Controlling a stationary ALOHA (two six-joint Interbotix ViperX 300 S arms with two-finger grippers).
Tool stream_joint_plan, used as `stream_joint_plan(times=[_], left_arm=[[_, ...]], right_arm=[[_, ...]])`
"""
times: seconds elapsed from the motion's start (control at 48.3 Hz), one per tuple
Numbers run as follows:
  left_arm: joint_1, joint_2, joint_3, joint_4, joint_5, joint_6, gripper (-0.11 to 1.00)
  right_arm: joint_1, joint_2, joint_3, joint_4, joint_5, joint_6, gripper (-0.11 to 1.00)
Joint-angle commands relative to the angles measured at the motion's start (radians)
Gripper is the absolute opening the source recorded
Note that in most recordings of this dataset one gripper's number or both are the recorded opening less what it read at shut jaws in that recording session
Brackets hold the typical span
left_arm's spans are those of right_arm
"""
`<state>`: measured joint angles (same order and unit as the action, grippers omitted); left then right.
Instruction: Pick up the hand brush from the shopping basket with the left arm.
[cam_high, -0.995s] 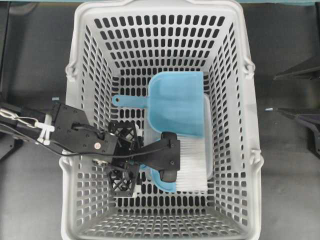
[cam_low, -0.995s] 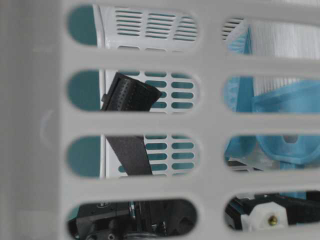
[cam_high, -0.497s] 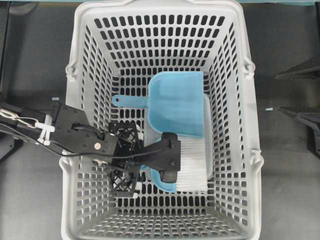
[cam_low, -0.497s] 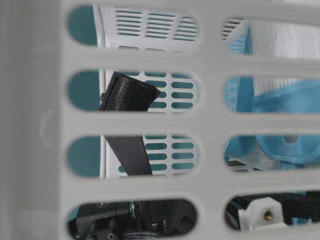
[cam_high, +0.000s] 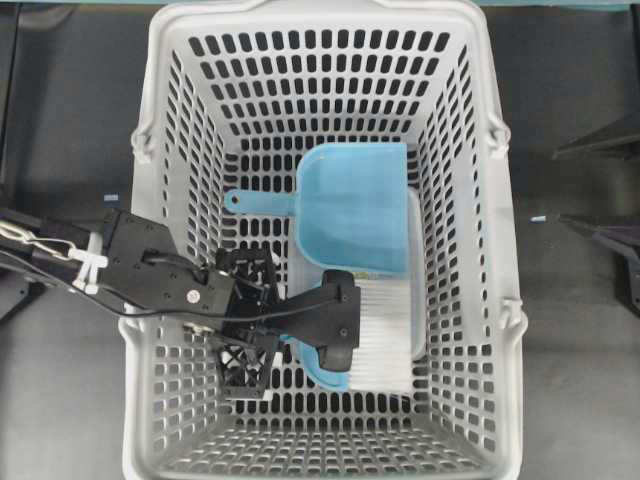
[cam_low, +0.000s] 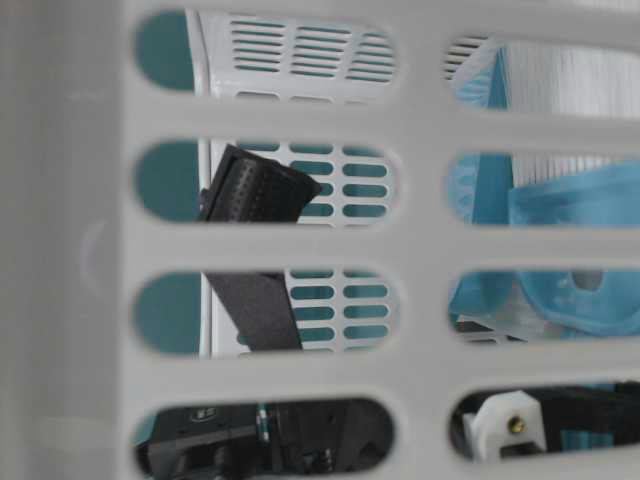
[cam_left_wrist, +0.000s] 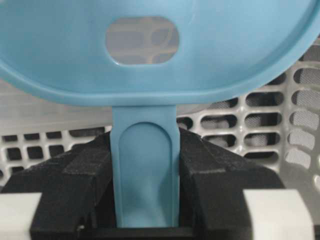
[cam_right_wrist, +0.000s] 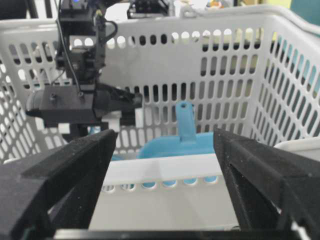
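The light-blue hand brush (cam_high: 385, 335) lies with its white bristles on the floor of the grey shopping basket (cam_high: 310, 15), at the middle right. My left gripper (cam_high: 275, 320) reaches in over the left wall and is shut on the brush's thin handle. In the left wrist view both black pads press the sides of the handle (cam_left_wrist: 145, 170), with the left gripper (cam_left_wrist: 145, 150) just below the rounded head (cam_left_wrist: 225, 55) and its hang hole. The right gripper (cam_right_wrist: 165, 165) stands open outside the basket, with the basket rim and the dustpan beyond it showing between its jaws.
A light-blue dustpan (cam_high: 355, 205) lies just behind the brush, its handle pointing to the left wall. The slotted basket walls (cam_high: 460, 200) rise close around the left arm (cam_right_wrist: 80, 100). Dark table surrounds the basket.
The left gripper's jaws have come together from wide open onto the brush handle. The brush and gripper have shifted slightly toward the basket's near end. The right gripper has not moved.
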<state>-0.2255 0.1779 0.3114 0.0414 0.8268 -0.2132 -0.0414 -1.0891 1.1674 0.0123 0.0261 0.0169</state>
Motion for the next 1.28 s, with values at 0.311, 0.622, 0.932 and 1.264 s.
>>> stream_joint_plan(times=[0.311,0.622,0.932,1.264], left_arm=[[0.0,-0.206,-0.207,0.003,0.265,0.0,0.24],[0.026,-0.178,-0.612,0.003,0.696,0.0,0.24],[0.025,-0.115,-0.678,0.003,0.749,0.002,0.24],[0.025,-0.098,-0.673,0.003,0.735,0.028,0.24]], right_arm=[[-0.003,0.005,-0.006,0.003,-0.009,0.002,0.76],[-0.002,-0.003,-0.006,0.003,-0.009,0.002,0.76],[-0.003,-0.006,-0.006,0.003,-0.009,0.002,0.76],[-0.003,-0.006,-0.006,0.003,-0.009,0.002,0.76]])
